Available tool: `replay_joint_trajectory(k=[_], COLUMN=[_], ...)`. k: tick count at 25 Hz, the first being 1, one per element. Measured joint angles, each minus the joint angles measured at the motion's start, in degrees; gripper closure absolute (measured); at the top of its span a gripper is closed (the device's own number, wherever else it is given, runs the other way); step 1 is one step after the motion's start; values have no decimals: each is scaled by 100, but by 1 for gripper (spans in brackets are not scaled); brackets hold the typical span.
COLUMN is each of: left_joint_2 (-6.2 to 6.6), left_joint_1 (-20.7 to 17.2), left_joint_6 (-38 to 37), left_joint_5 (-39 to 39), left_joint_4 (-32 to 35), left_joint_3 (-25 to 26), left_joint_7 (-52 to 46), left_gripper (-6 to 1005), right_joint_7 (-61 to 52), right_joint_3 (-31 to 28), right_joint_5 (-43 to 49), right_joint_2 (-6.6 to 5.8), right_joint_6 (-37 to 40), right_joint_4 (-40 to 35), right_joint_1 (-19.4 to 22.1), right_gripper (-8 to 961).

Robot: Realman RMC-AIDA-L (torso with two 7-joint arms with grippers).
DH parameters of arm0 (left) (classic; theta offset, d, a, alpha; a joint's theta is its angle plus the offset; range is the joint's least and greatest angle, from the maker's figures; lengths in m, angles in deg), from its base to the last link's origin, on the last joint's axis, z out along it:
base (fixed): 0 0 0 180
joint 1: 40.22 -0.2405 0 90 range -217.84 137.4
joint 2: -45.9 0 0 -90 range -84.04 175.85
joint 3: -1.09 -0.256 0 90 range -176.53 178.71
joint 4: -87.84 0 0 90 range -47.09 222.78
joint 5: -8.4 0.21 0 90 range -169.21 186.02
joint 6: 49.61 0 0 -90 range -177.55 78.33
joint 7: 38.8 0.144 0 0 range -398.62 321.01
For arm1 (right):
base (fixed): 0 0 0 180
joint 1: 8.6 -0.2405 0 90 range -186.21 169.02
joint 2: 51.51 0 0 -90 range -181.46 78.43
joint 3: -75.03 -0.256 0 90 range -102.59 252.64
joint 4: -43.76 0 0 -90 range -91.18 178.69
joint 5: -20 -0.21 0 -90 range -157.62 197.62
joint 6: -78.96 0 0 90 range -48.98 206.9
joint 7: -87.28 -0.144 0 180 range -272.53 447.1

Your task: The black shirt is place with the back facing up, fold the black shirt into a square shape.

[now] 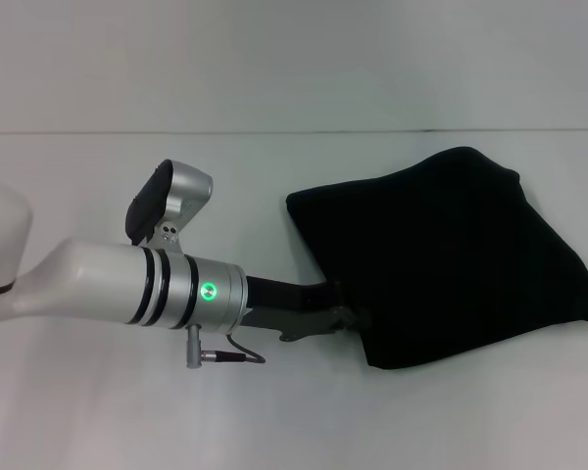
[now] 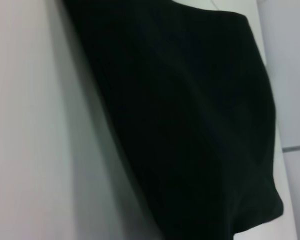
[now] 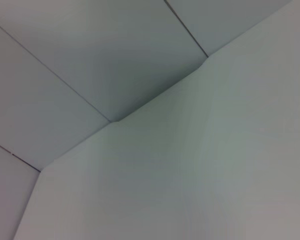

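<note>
head view: left gripper at shirt edge

shirt [image 1: 451, 259] lies folded in a rough square, right of centre on the white table [image 1: 98, 411]. left gripper [image 1: 345, 315] touches its lower-left edge; i cannot tell its finger state. right gripper is out of sight.

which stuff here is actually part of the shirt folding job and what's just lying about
Part of the job:
- black shirt, already folded roughly square
- left gripper, at the shirt's near-left edge

Just there:
- white table
- right arm, out of the head view

Left end effector [image 1: 345, 315] low, arm outstretched
</note>
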Motion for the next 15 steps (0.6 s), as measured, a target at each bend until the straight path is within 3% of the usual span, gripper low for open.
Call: replay_joint_trajectory(k=[5,15], left_joint_2=[16,285], left_joint_1=[-204,-1117], left_joint_6=[-270,-1296], left_joint_5=[-3,228], left_joint_4=[290,1015], left_joint_3=[44,613], left_joint_7=[17,-117], left_gripper=[984,984], right_joint_7=[15,15], right_joint_3=[10,27], right_joint_5=[1,1], right_joint_2=[19,15], right_joint_6=[-7,24], right_joint_4=[1,5], right_joint_1=[3,-11], right_gripper=[147,147])
